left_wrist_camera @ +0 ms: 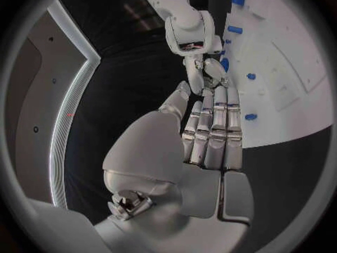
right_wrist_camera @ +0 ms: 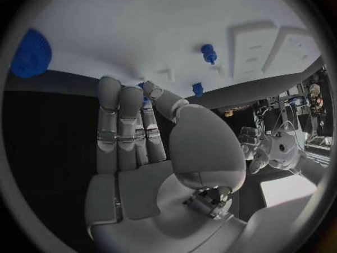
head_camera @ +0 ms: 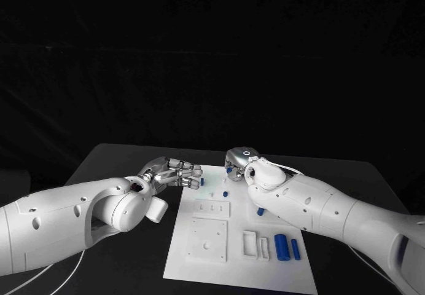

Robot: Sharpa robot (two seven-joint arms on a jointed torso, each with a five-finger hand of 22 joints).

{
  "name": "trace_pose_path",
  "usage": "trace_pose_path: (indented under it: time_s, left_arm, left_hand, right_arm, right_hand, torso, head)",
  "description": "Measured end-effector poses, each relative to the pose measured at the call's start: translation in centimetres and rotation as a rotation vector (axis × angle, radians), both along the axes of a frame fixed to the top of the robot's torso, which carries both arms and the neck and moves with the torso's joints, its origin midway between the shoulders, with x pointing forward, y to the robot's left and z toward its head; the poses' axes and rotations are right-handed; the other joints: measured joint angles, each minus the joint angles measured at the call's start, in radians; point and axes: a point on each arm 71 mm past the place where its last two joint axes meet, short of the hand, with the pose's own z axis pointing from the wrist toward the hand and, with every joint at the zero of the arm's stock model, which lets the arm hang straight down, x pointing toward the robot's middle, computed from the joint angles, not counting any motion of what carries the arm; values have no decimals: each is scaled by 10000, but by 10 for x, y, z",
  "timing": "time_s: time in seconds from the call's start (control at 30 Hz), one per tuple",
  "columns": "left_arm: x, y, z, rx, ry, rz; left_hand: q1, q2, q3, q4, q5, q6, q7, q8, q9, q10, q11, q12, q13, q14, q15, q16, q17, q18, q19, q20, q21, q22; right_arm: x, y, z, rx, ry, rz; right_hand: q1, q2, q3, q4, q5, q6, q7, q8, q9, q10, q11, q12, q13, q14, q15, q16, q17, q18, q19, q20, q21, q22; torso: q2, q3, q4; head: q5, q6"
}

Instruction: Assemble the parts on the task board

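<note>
Clearly we are early in the job: most of the parts still lie loose on the task board [head_camera: 199, 261]. A large blue cylinder [head_camera: 282, 246] and a slimmer blue piece [head_camera: 295, 249] rest in the board's near corner, well behind our right hand [head_camera: 241, 165] and beside its forearm, next to two white slotted blocks [head_camera: 256, 243]. A small blue peg [head_camera: 226, 193] stands upright just below the right hand, and another blue part [head_camera: 202, 182] sits at the fingertips of our left hand [head_camera: 174, 173]. In the right wrist view a blue gear-like part [right_wrist_camera: 30, 53] lies well off from the fingers [right_wrist_camera: 119, 123].

Our left hand hangs over the board's far left edge, fingers together and fairly straight, holding nothing that we can see. Our right hand reaches down at the far end of the board; its fingers look curled in towards the thumb and close together (whether a fingertip pinches a blue piece there, we cannot tell).

We judge nearly all the seating of parts is still to do.
</note>
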Motion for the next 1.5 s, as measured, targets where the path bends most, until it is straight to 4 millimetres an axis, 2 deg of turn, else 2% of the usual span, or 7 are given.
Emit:
trace_pose_path:
  time_s: [0.67,0.93,1.1,1.2,1.3,1.4,1.5]
  left_arm:
    - [0,-7,4,-91,-28,-307]
    - [1,-10,4,-102,-23,-405]
    - [1,-11,4,-101,-15,-433]
    - [1,-11,4,-100,-10,-441]
    - [1,-12,4,-97,-1,-452]
    - [1,-12,4,-96,8,-462]
    - [1,-11,4,-92,16,-458]
  left_hand:
    - [-39,39,-28,-27,0,-36,36,0,0,0,0,0,0,0,0,0,0,1,-36,36,38,-20]
    - [-39,39,-28,-27,0,-36,36,0,0,0,0,0,0,0,0,0,0,0,-36,37,38,-25]
    - [-39,39,-28,-27,0,-36,36,0,0,0,0,0,0,0,0,0,0,1,-36,37,38,-24]
    - [-39,39,-28,-27,0,-36,36,0,0,0,0,0,0,0,0,0,0,1,-36,37,38,-24]
    - [-38,38,-31,-29,0,-36,36,0,0,0,0,0,0,0,0,0,0,1,-36,37,38,-29]
    - [-38,38,-69,-68,0,-36,36,0,0,0,0,0,0,0,0,0,0,0,-36,37,38,-53]
    - [-37,37,-69,-68,0,-36,36,0,0,-54,-16,0,0,-22,22,0,0,0,-36,37,38,-53]
  right_arm:
    - [2,4,-2,30,-53,26]
    - [2,5,-3,44,-40,13]
    - [3,5,-5,35,75,-22]
    - [4,4,-6,76,161,-52]
    - [5,0,-8,152,273,-154]
    - [5,-3,-8,298,372,-200]
    - [4,-4,-8,504,451,-175]
  right_hand:
    - [-40,-41,15,-41,0,26,11,-18,5,22,-22,-10,19,0,0,0,-72,-5,78,-6,-320,234]
    - [-40,-41,13,-42,-1,26,12,4,0,20,-20,-10,19,0,0,0,-102,-5,149,-6,-480,367]
    - [-16,-65,14,-42,0,-466,167,48,2,-592,175,-6,33,-42,43,0,-138,-7,176,40,-579,368]
    - [-162,-359,-19,77,39,-1116,319,72,35,-1556,433,0,19,-45,204,-68,-191,5,180,182,-738,302]
    - [86,-607,-1132,421,121,-1669,338,35,1,-2572,656,0,1,-14,385,-69,-299,395,268,447,-1085,32]
    - [421,-848,-2252,1064,419,-2025,181,34,-12,-3708,783,-1,-29,-31,428,-70,-345,543,269,518,-1319,-131]
    - [967,-1094,-2927,1699,504,-2311,60,35,-12,-4333,853,-1,-54,-82,479,-78,-396,565,234,554,-1452,-215]
  torso:
    - [20,-18,14]
    - [15,-45,18]
    - [15,-47,12]
    - [15,-46,2]
    - [15,-45,-2]
    - [15,-45,-10]
    - [14,-39,-15]
  head:
    - [41,-7]
    - [84,27]
    - [100,36]
    - [102,34]
    - [103,31]
    - [112,19]
    - [122,12]
